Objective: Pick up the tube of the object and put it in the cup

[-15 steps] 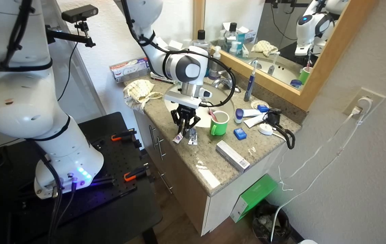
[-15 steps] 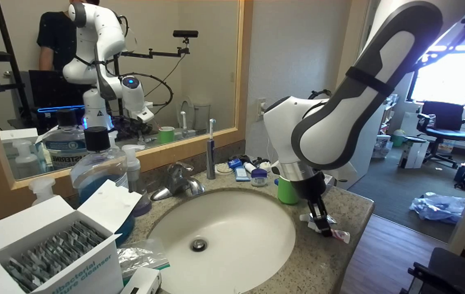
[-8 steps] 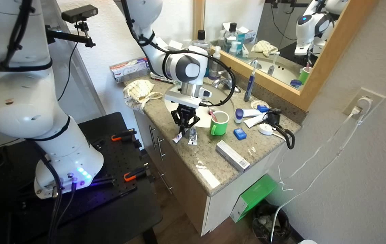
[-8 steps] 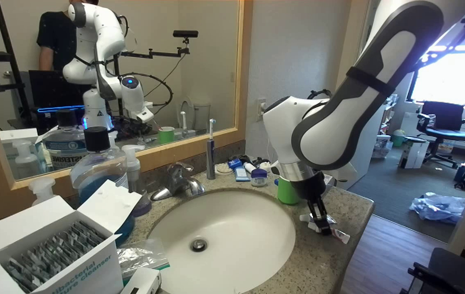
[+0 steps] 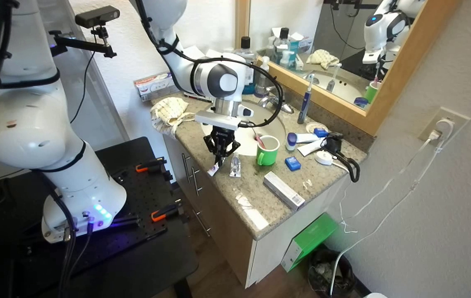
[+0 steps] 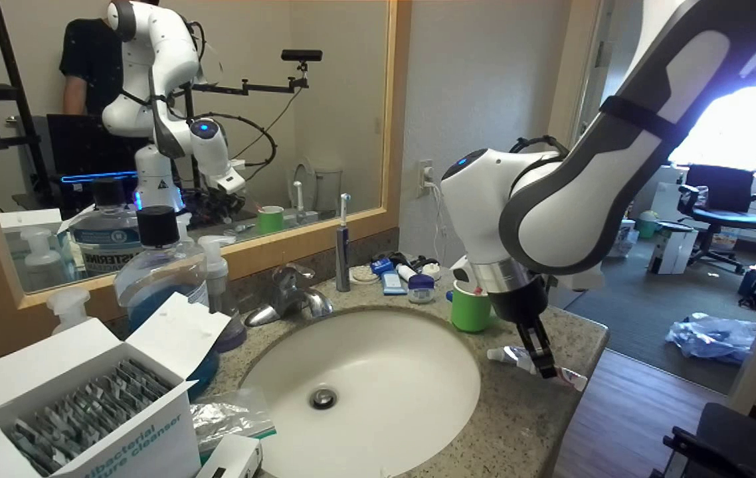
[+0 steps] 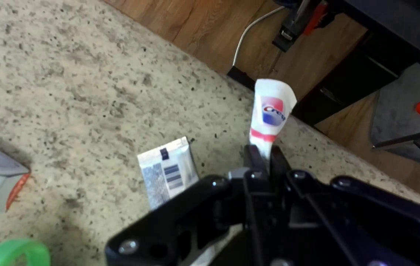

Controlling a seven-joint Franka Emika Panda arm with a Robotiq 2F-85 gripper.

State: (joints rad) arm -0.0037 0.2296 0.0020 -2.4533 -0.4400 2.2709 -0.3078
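"How wide is the gripper [image 7: 265, 159]?"

"Narrow. Its jaws are pinched on the tube [image 7: 271, 111], with only that slim whitish thing's thickness between them. The flat, flared end, with a red-and-blue logo, sticks out past the tips."

"And where is that, taking the green cup [image 5: 267, 156] as our mark?"

"Near the cup but outside it, over by the edge of the counter [image 7: 84, 92]. A second tube [image 5: 235, 166], silvery, lies between the two, closer to the gripper than to the cup."

"Is the held one clear of the counter?"

"I can't tell from either exterior view. In the wrist view its other end is hidden by the gripper, which also covers part of the second tube. Of the cup, only the green handle shows there, cut off at the corner."

"What's in the cup?"

"A slim pink stick [image 5: 260, 142], leaning up past the rim; its lower end is out of sight."

"Any other containers?"

"Across the sink [image 6: 378, 398] from the cup, a white carton [image 6: 172, 438] with raised flaps is packed with thin packets [image 6: 92, 408]; the frame crops it. On the floor, well below the cup, a dark-lined bin [image 5: 317, 286] holds pale crumpled stuff [image 5: 325, 271], too blurred to name."
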